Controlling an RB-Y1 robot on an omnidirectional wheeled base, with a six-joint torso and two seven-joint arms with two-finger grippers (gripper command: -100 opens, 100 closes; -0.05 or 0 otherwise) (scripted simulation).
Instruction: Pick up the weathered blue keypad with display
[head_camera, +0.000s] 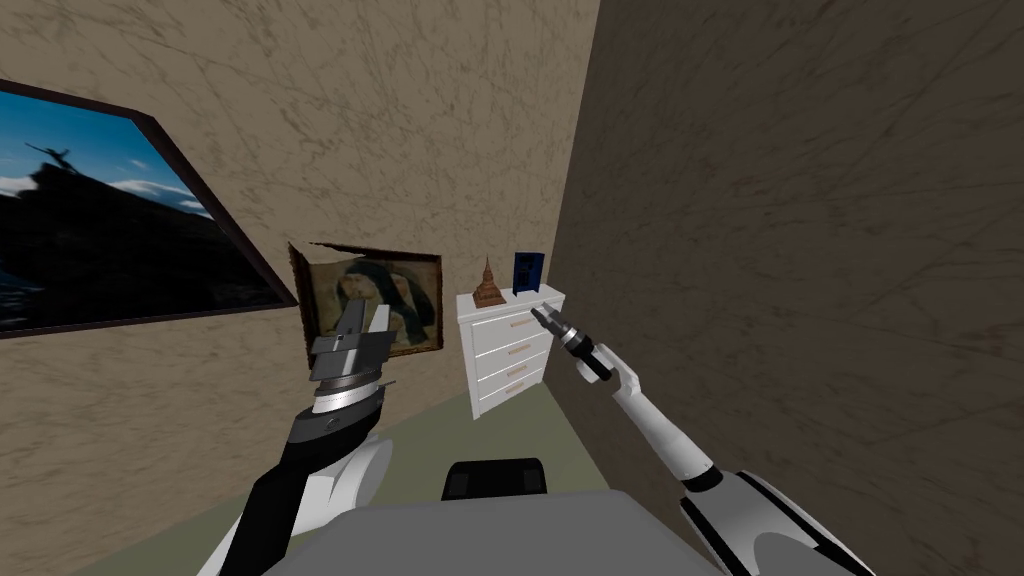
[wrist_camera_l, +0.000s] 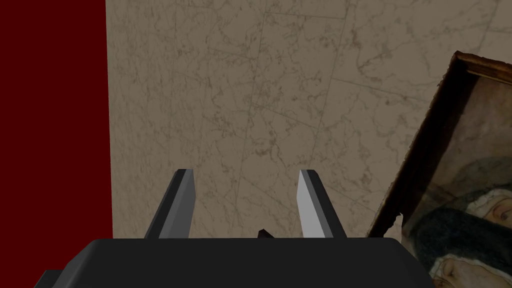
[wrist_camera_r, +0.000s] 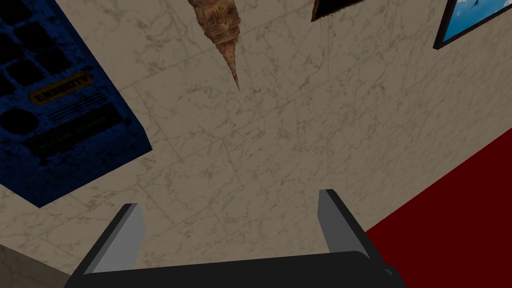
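The worn blue keypad (head_camera: 528, 272) stands upright on top of a white chest of drawers (head_camera: 512, 350) in the room's corner. In the right wrist view the blue keypad (wrist_camera_r: 55, 110) shows dark keys and a dim display strip, off to one side of my fingers. My right gripper (head_camera: 540, 316) hangs open in front of the chest's top edge, short of the keypad, with nothing between its fingers (wrist_camera_r: 129, 235). My left gripper (head_camera: 362, 318) is raised to the left, open and holding nothing, its fingers (wrist_camera_l: 180, 202) facing the wall.
A brown tower figurine (head_camera: 488, 286) stands on the chest just left of the keypad; the brown tower figurine (wrist_camera_r: 222, 30) also hangs into the right wrist view. A framed portrait (head_camera: 375, 300) hangs by the chest. Walls close in on the right and ahead.
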